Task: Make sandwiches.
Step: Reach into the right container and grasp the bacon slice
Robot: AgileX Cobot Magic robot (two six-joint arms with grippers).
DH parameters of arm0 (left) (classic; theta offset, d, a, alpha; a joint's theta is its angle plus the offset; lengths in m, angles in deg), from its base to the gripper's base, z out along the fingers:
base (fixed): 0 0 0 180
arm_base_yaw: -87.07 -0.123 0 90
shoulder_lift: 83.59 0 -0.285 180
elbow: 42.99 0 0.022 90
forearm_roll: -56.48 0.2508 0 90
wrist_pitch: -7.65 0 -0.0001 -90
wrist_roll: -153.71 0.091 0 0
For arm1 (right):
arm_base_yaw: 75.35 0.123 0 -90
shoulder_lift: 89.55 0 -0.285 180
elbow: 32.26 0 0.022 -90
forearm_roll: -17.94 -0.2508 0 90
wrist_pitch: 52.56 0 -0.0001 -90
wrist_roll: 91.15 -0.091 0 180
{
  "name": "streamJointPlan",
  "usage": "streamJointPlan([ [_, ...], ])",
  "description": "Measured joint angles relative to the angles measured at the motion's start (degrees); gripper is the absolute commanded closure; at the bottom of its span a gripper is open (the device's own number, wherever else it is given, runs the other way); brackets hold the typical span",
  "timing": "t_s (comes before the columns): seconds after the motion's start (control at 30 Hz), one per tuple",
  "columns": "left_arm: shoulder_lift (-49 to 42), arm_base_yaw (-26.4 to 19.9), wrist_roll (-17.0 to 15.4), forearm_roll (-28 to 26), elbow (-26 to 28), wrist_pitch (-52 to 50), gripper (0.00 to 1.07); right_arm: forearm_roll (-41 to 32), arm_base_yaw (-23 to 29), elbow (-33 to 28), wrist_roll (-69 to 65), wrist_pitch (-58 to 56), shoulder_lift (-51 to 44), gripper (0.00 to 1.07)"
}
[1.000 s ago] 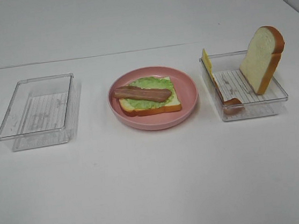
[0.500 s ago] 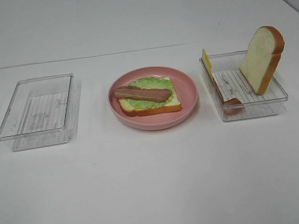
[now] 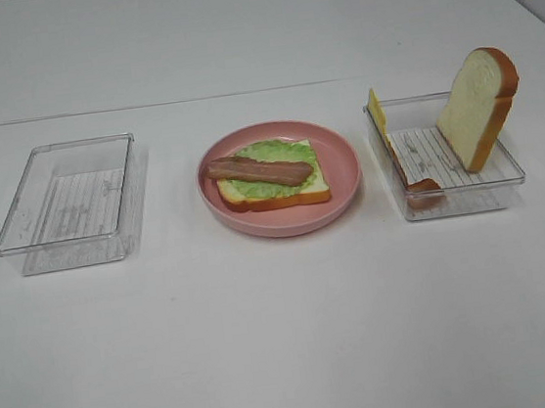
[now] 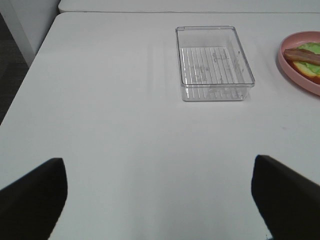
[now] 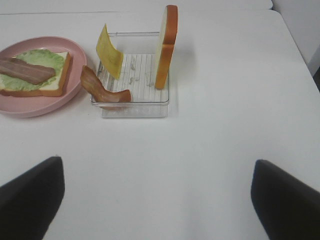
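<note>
Looks like time to fetch the next layer from the right tray (image 3: 469,199). Nearest in it, curled in the front corner, the spare bacon strip (image 5: 102,91); behind, the cheese slice (image 5: 109,51) leaning on the plate-side wall and the top bread slice (image 5: 166,47) nearly upright opposite. Better to come from above, pinch a free edge gently, lift clear, then lay flat on the open sandwich (image 3: 271,175) on the pink plate (image 3: 344,161). For the right gripper (image 5: 157,172): spread fully, holding and touching nothing, well short of the tray. For the left gripper (image 4: 157,170): likewise wide, empty.
</note>
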Motion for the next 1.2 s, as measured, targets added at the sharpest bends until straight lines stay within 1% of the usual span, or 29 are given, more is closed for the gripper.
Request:
streamJointPlan([
  [0.1,0.0,0.0,0.0,0.0,0.0,0.0,0.15,0.5,0.0,0.6,0.1,1.1,2.1,0.09],
  [0.13,0.0,0.0,0.0,0.0,0.0,0.0,0.15,0.5,0.0,1.8,0.9,3.6,7.3,0.09],
  [0.17,0.0,0.0,0.0,0.0,0.0,0.0,0.15,0.5,0.0,2.3,1.6,4.5,9.7,0.09],
  [0.2,0.0,0.0,0.0,0.0,0.0,0.0,0.15,0.5,0.0,2.3,1.6,4.5,9.7,0.09],
  [0.27,0.0,0.0,0.0,0.0,0.0,0.0,0.15,0.5,0.0,4.2,6.2,7.3,17.8,0.09],
  [0.33,0.0,0.0,0.0,0.0,0.0,0.0,0.15,0.5,0.0,4.6,6.9,7.7,19.3,0.09],
  [0.37,0.0,0.0,0.0,0.0,0.0,0.0,0.15,0.5,0.0,5.3,7.8,8.2,22.7,0.09],
  [0.4,0.0,0.0,0.0,0.0,0.0,0.0,0.15,0.5,0.0,5.3,7.8,8.2,22.7,0.09],
  [0.47,0.0,0.0,0.0,0.0,0.0,0.0,0.15,-1.8,0.0,7.4,8.3,8.3,27.1,0.09],
  [0.5,0.0,0.0,0.0,0.0,0.0,0.0,0.15,-1.8,0.0,7.4,8.3,8.3,27.1,0.09],
  [0.53,0.0,0.0,0.0,0.0,0.0,0.0,0.15,-2.6,0.0,8.4,8.8,8.3,28.6,0.09],
  [0.57,0.0,0.0,0.0,0.0,0.0,0.0,0.15,-4.2,0.0,10.7,9.5,7.7,31.4,0.09],
  [0.6,0.0,0.0,0.0,0.0,0.0,0.0,0.15,-4.2,0.0,10.7,9.5,7.7,31.4,0.09],
  [0.67,0.0,0.0,0.0,0.0,0.0,0.0,0.15,-5.8,1.3,14.0,10.8,6.8,36.0,0.09],
  [0.7,0.0,0.0,0.0,0.0,0.0,0.0,0.15,-5.8,1.3,14.0,10.8,6.8,36.0,0.09],
  [0.77,0.0,0.0,0.0,0.0,0.0,0.0,0.15,-5.8,5.5,17.2,10.8,5.4,40.3,0.09],
  [0.8,0.0,0.0,0.0,0.0,0.0,0.0,0.15,-5.8,5.5,17.2,10.8,5.4,40.3,0.09],
  [0.83,0.0,0.0,0.0,0.0,0.0,0.0,0.16,-4.9,8.5,19.3,10.5,4.3,43.3,0.09],
  [0.87,0.0,0.0,0.0,0.0,0.0,0.0,0.16,-4.9,8.5,19.3,10.5,4.3,43.3,0.09],
  [0.9,0.0,0.0,0.0,0.0,0.0,0.0,0.16,-4.1,10.3,20.5,9.9,3.5,44.9,0.09],
  [0.93,0.0,0.0,0.0,0.0,0.0,0.0,0.16,-2.2,13.2,22.9,7.5,1.9,47.9,0.09],
  [0.97,0.0,0.0,0.0,0.0,0.0,0.0,0.16,-2.2,13.2,22.9,7.5,1.9,47.9,0.09],
  [1.0,0.0,0.0,0.0,0.0,0.0,0.0,0.16,-1.3,14.8,23.8,6.3,1.1,49.6,0.09],
  [1.03,0.0,0.0,0.0,0.0,0.0,0.0,0.16,0.5,17.8,26.0,3.3,-0.7,53.1,0.09],
  [1.07,0.0,0.0,0.0,0.0,0.0,0.0,0.16,0.5,17.8,26.0,3.3,-0.7,53.1,0.09],
  [1.1,0.0,0.0,0.0,0.0,0.0,0.0,0.16,3.0,20.3,28.4,0.3,-2.7,56.0,0.09],
  [1.13,0.0,0.0,0.0,0.0,0.0,0.0,0.16,4.0,21.4,29.6,-0.7,-3.4,57.4,0.09],
  [1.17,0.0,0.0,0.0,0.0,0.0,0.0,0.16,4.0,21.4,29.6,-0.7,-3.4,57.4,0.09],
  [1.2,0.0,0.0,0.0,0.0,0.0,0.0,0.16,5.7,23.4,31.9,-2.9,-5.2,60.8,0.09],
])
